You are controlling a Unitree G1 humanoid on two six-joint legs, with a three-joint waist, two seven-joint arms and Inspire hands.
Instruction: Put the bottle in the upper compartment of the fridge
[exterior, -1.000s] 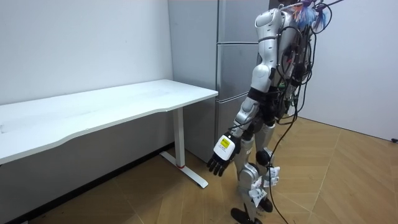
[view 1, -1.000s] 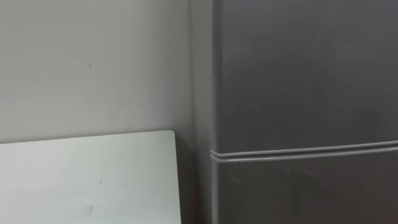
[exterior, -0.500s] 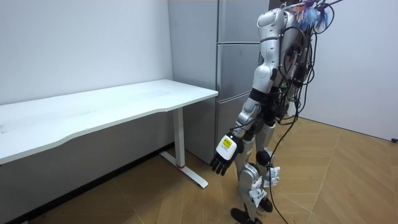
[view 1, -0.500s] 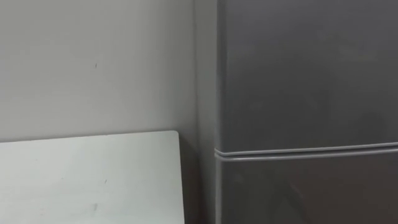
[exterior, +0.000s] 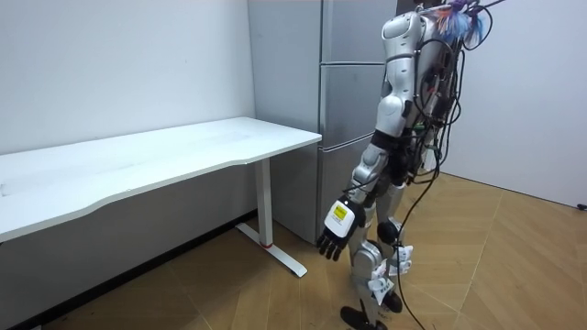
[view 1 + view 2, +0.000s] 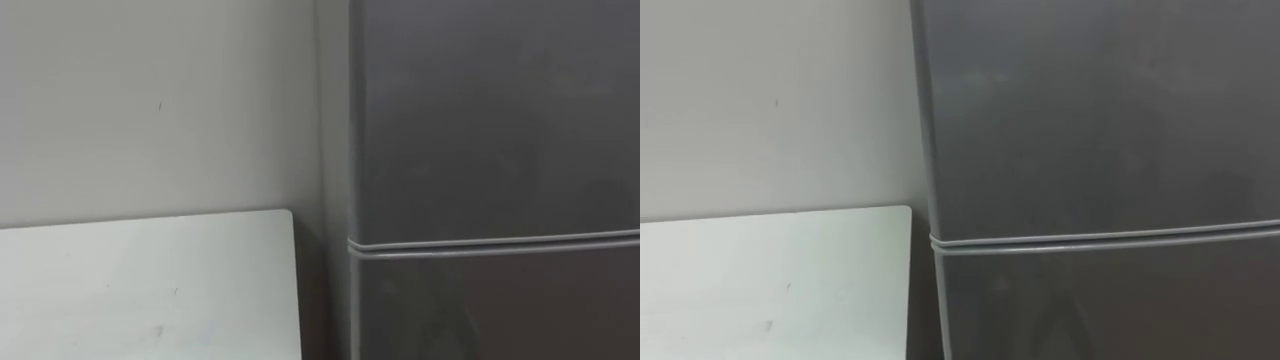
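A closed grey fridge [image 6: 490, 130] is faced, beside a white worktop [image 5: 165, 156]; the left hand [image 5: 336, 229] is hung low, fingers [image 5: 326, 247] relaxed, empty.

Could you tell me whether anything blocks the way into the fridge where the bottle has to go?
Yes: the fridge door is shut right before the robot. Its left hand hangs open at its side, holding nothing.

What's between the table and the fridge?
A narrow bare gap separates the table and the fridge, with the wall behind, seen in the left eye view.
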